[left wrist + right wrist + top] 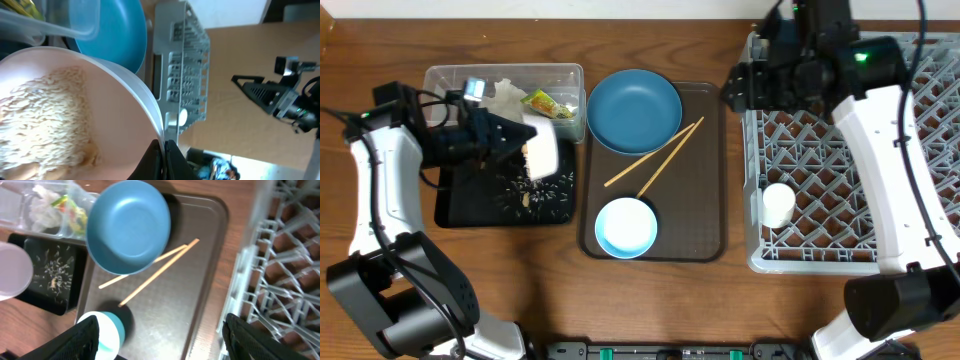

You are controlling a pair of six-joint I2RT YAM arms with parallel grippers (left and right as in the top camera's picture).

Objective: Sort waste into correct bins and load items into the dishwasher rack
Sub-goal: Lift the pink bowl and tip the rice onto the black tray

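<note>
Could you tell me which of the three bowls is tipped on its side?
The cream bowl, gripped by the left tool, tilted over the black tray; the dark blue bowl and light blue bowl sit upright on the brown tray.

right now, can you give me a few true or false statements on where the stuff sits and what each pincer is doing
1. The cup sits in the rack. True.
2. The chopsticks are in the rack. False: they lie on the brown tray.
3. The left pincer holds the cream bowl tilted over the black tray. True.
4. The wrapper lies on the brown tray. False: it is in the clear tub.
5. The right pincer is shut. False: it is open and empty.
</note>
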